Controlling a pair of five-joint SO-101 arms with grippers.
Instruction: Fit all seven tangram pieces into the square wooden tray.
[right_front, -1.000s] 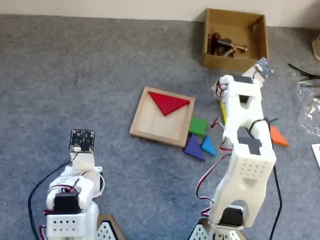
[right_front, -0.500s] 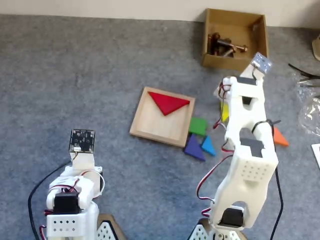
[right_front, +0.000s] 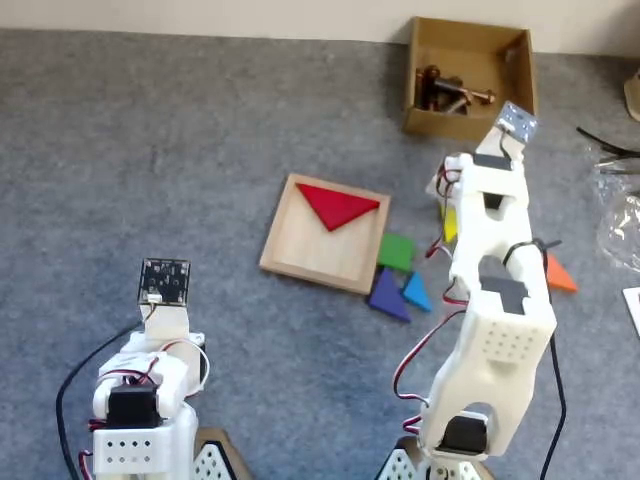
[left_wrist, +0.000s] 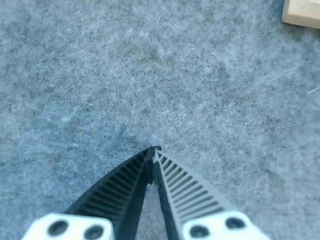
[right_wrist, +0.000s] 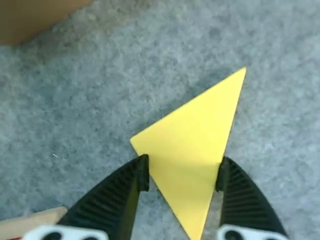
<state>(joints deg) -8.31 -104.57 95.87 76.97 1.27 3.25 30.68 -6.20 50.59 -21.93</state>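
My right claw (right_wrist: 182, 167) hangs spread wide over the yellow triangle (right_wrist: 195, 145), one jaw at each slanted edge, and I see no bite on it yet. The piece lies flat on the grey felted desk (right_front: 150, 150), at about 3 o'clock from the square wooden tray (right_front: 300, 255), with my right arm over most of it. The red triangle (right_front: 338, 205) is the only piece seated in the tray, up at its 12 o'clock side.

This yellow piece looks like thin, rigid painted wood, so I expect it to be light and stiff with a slick face. Lying flush on the felt, it offers only its narrow edges. I reckon the place to pinch is across the two slanted sides near the middle, where it won't pivot (a corner grip would let it swing).

My left claw (left_wrist: 154, 152) is clenched on nothing, its tips meeting over bare felt at 7 o'clock from the tray.

At the tray's 4 to 5 o'clock sit the green square (right_front: 396, 252), the purple piece (right_front: 388, 294) and the blue triangle (right_front: 416, 291). The orange triangle (right_front: 558, 274) pokes out beyond my arm. That makes six, and the seventh I cannot place. I also can't tell whether my jaw tips touch wood.
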